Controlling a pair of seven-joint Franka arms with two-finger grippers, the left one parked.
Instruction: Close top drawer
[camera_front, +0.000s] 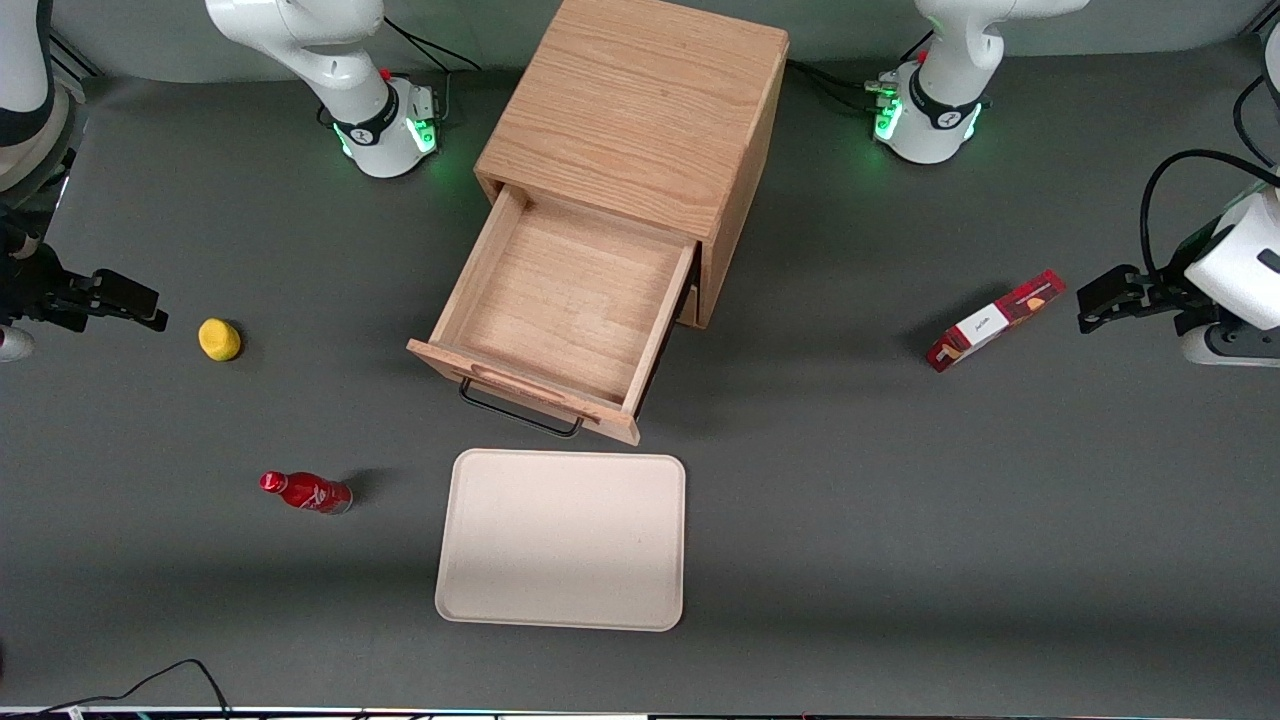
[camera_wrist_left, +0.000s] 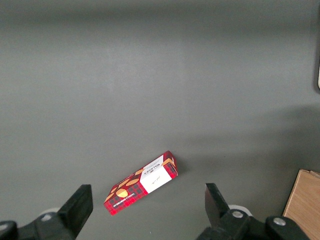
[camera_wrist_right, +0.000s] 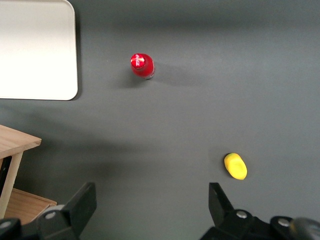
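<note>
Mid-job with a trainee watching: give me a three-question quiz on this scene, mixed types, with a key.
1. True or false: the light oak top drawer with its thin black bar handle is pulled out and holds nothing.
2. Which lies nearest the right arm's black two-finger gripper? A) yellow lemon-like object B) red bottle C) beige tray
3. Fill in: the gripper's fingers are ____.

Key: 1 true; 2 A; 3 open, holding nothing, toward the working arm's end of the grey table.

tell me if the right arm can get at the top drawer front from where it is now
Probably yes. The gripper, open, hangs at the working arm's end of the table, apart from the drawer. Only a yellow object and a red bottle lie nearby, both low and off the direct line to the handle.
</note>
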